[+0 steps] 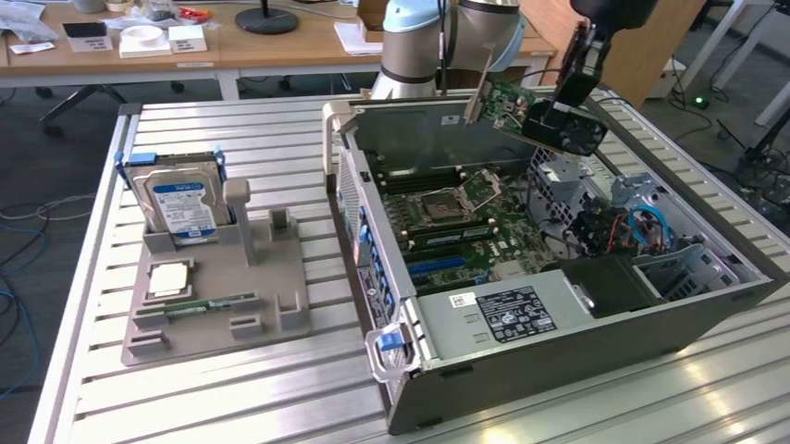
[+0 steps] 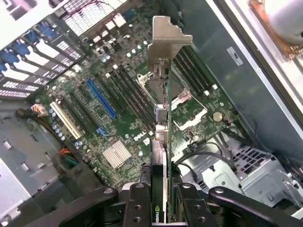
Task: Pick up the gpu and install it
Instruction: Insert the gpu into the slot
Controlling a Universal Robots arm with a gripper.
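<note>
- We see the gripper with fingers narrow, clamped on the gpu.
- The gpu hangs above the open computer case, over the motherboard, apparently touching no slot.
- Its silver bracket faces away from the gripper.

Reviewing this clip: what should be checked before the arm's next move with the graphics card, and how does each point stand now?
1. The gripper is shut on the graphics card: ok.
2. Card hangs free of the case walls: ok.
3. Motherboard exposed: ok.
4. Blue slot empty: ok.
5. Card lined up over that slot: not ok, it hangs nearer the processor socket.
6. Bracket turned the right way: cannot tell.
</note>
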